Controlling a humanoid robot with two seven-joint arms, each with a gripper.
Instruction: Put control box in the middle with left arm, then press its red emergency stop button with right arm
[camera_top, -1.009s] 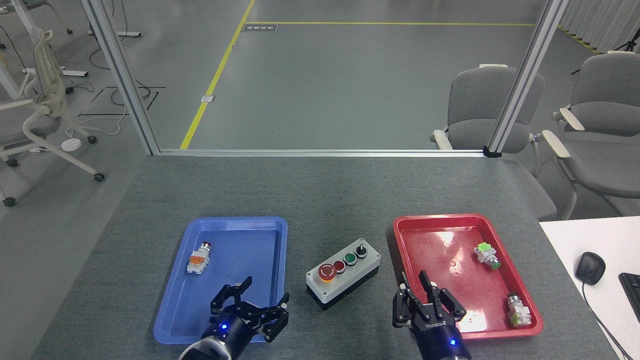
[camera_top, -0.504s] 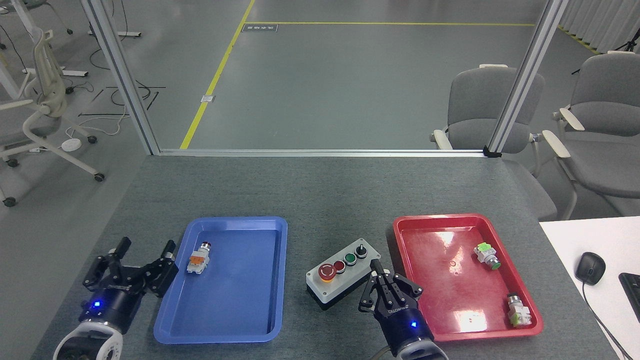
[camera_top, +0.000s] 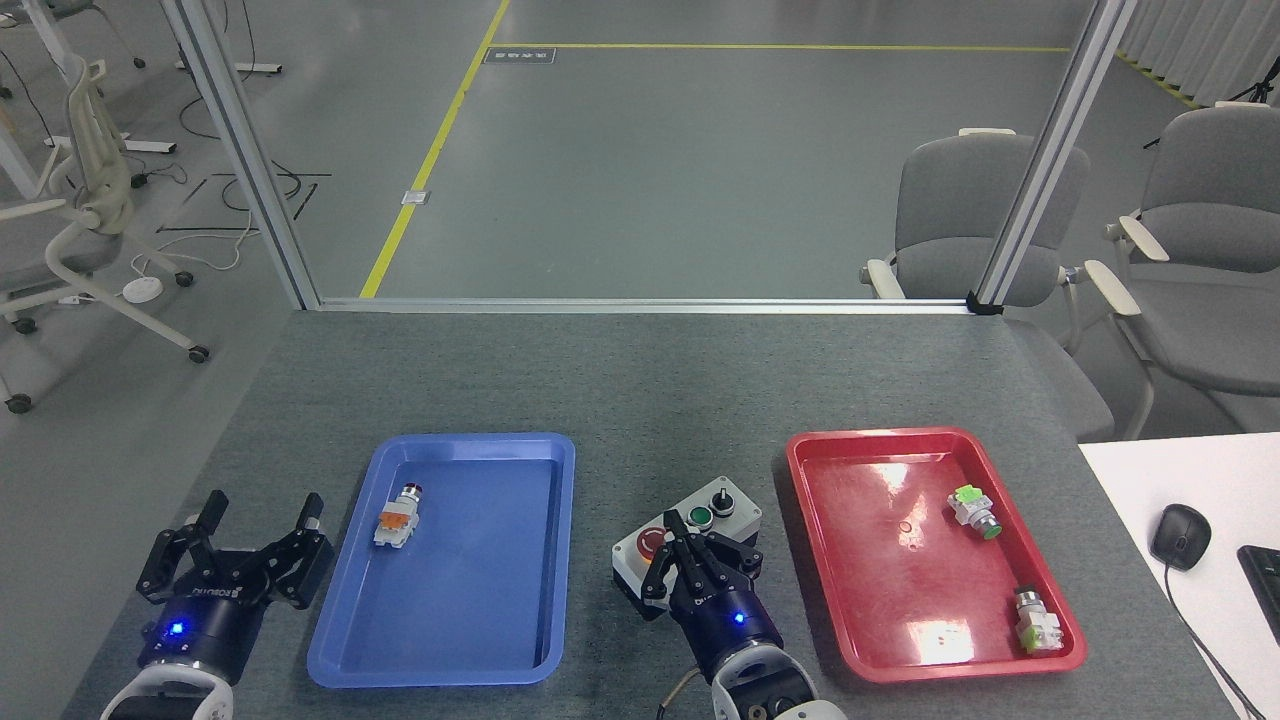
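The control box (camera_top: 738, 517), light grey on a black base, stands on the bare dark-grey tabletop between the two trays. Its black knob (camera_top: 722, 497) and green button (camera_top: 700, 517) show. The red emergency stop button (camera_top: 650, 541) at its left end is partly covered. My right gripper (camera_top: 678, 524) hovers over the box's near left part with its fingers drawn together; the tips sit just right of the emergency stop button, hiding the small red button. My left gripper (camera_top: 262, 506) is open over bare table, left of the blue tray, holding nothing.
A blue tray (camera_top: 470, 640) holds one small loose switch (camera_top: 398, 517). A red tray (camera_top: 850, 640) on the right holds two small switches (camera_top: 973, 508) (camera_top: 1035, 617). A white desk with a mouse (camera_top: 1180, 535) adjoins at far right. Metal posts stand at the table's far corners.
My right gripper has moved left from the red tray's near left edge to over the box's left part. My left gripper has moved up and well left from over the blue tray, still open.
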